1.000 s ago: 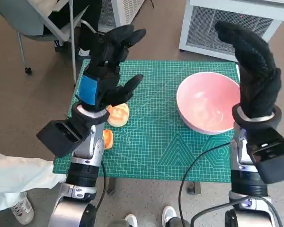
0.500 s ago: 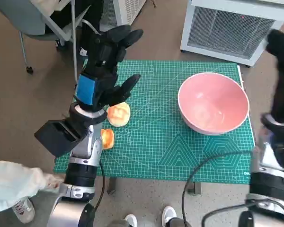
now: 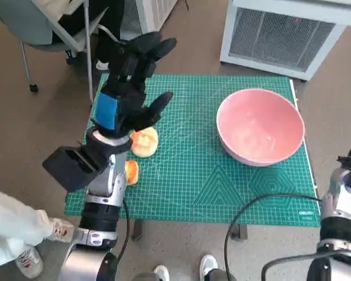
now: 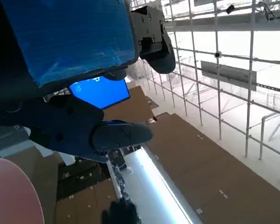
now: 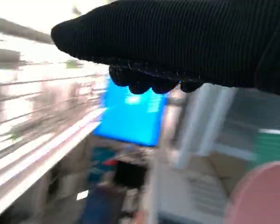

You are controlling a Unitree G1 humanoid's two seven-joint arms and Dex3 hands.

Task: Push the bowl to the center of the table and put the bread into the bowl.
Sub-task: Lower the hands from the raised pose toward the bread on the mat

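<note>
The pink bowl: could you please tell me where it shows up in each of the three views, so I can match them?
Head view: the pink bowl sits on the green mat's right side, empty.
Left wrist view: only a pink edge at the lower left corner.
Right wrist view: a blurred pink edge at the lower right corner.
Shared landmark: the bowl's pink rim itself.

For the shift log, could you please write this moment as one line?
bowl: right side of mat, empty | bread: left side | left hand: raised, holding nothing | right hand: off right
</note>
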